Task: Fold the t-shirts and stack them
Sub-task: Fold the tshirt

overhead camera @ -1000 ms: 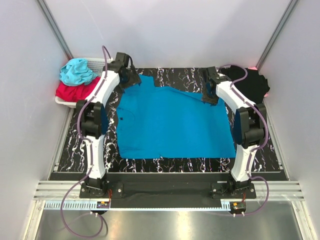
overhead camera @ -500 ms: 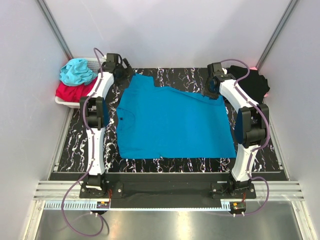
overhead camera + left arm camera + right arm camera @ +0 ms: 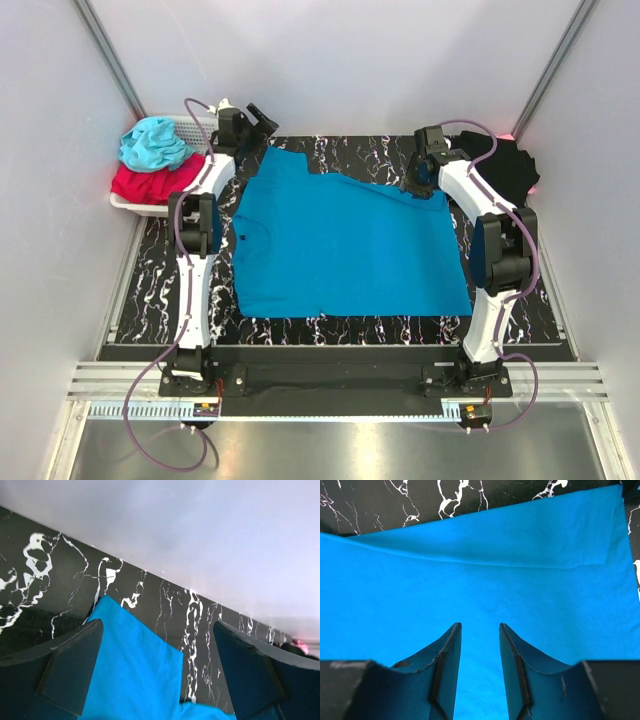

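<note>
Blue t-shirt [image 3: 345,245] spread flat, under right gripper [image 3: 480,627]

Overhead view of whole table [image 3: 150,290]; wrist views close over the shared blue t-shirt [image 3: 345,250].

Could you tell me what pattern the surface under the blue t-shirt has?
Black with white marble-like veining; the mat shows best in the left wrist view.

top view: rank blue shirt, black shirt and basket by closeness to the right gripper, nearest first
From the right gripper:
1. blue shirt: directly under it, spread out in the middle.
2. black shirt: just to its right, in the far right corner.
3. basket: on the opposite, far left side.
</note>
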`<action>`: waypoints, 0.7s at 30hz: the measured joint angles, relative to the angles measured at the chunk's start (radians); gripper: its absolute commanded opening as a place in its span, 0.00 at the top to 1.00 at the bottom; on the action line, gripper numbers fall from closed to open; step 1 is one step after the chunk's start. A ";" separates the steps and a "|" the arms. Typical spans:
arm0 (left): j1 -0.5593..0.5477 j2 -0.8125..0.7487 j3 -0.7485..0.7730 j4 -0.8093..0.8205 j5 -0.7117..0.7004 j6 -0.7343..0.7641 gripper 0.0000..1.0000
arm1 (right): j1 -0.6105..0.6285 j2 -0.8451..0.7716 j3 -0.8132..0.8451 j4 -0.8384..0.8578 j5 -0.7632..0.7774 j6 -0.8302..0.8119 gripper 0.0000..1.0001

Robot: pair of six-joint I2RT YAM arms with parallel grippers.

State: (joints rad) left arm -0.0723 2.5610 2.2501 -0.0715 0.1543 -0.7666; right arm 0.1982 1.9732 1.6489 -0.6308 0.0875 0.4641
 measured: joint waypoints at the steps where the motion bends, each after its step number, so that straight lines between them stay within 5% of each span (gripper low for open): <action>1: 0.000 0.010 -0.002 0.016 0.000 -0.018 0.01 | 0.000 0.000 0.000 0.002 -0.002 0.000 0.57; 10: 0.002 0.090 -0.003 0.072 -0.008 -0.126 0.01 | 0.000 0.024 0.000 0.013 -0.002 0.003 0.58; 21: -0.007 0.094 0.037 -0.091 -0.130 -0.064 0.02 | 0.000 0.027 0.000 0.017 -0.003 0.028 0.59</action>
State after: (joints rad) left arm -0.0795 2.6549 2.2868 -0.1623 0.0242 -0.8310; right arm 0.1982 2.0006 1.6485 -0.6136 0.0845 0.4919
